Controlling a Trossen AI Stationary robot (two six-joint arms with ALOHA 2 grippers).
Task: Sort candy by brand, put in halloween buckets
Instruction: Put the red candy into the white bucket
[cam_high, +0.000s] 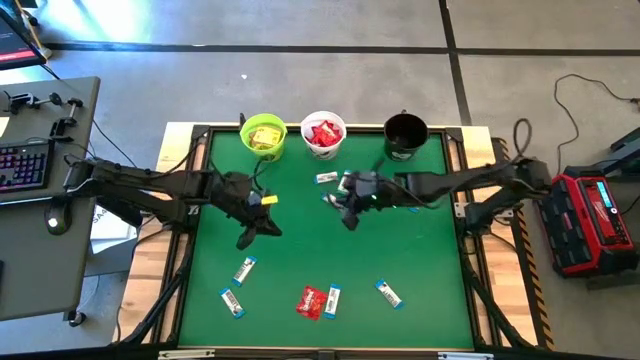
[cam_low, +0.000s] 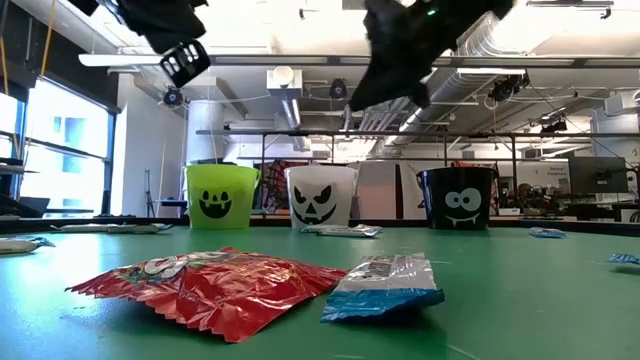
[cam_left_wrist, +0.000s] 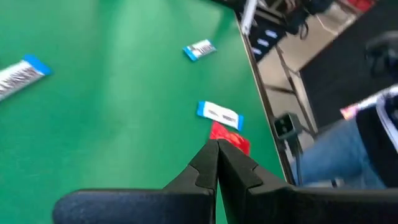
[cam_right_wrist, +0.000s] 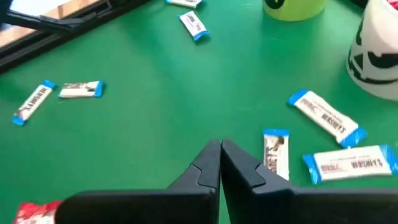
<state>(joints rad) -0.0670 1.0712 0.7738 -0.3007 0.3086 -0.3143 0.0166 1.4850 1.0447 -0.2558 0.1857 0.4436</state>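
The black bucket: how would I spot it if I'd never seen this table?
Look along the far edge of the green table, where three small pails stand in a row. The black bucket is the right-hand one, beside the white bucket, which stands next to the lime green bucket. No candy shows inside it, and its face has round eyes and a grin.

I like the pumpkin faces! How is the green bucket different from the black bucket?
The green bucket is lime with yellow candy inside; the black bucket looks empty from above. The green one stands at the left end of the row, the black one at the right. Both are round, upright, with faces.
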